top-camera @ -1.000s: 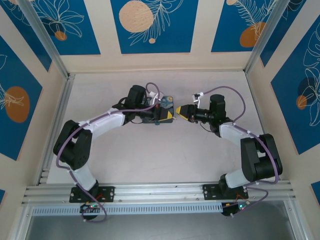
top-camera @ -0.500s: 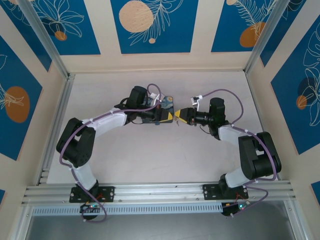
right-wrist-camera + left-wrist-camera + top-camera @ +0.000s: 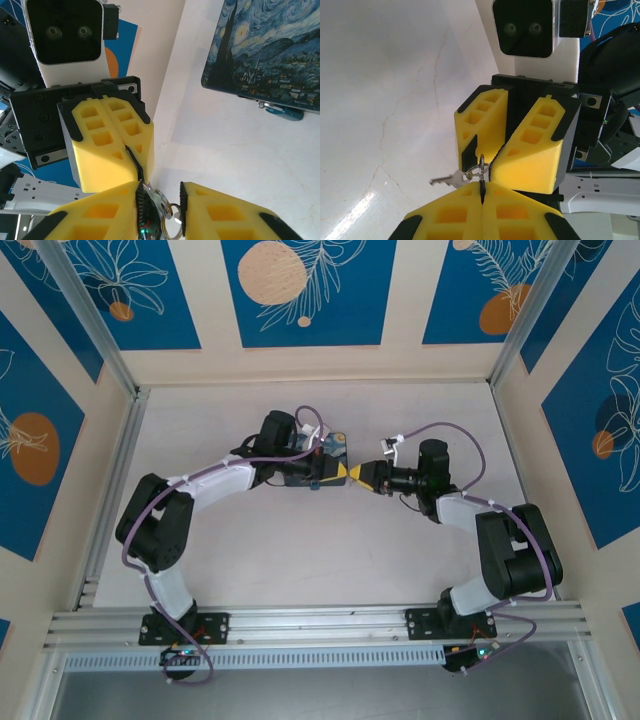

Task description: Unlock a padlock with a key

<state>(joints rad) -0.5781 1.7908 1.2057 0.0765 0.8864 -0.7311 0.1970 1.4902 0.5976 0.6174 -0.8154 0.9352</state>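
Bare white table (image 3: pixel 300 550): we have room toward near and side edges | square blue-yellow swirl-painted box (image 3: pixel 270 50): toward far edge beside us, snag risk | left gripper (image 3: pixel 481 190): clamped on thin steel ring (image 3: pixel 481 165) | right gripper (image 3: pixel 161 202): jaws apart astride it | tiny silvery key (image 3: pixel 447 180): dangling, we may drop it regrasping
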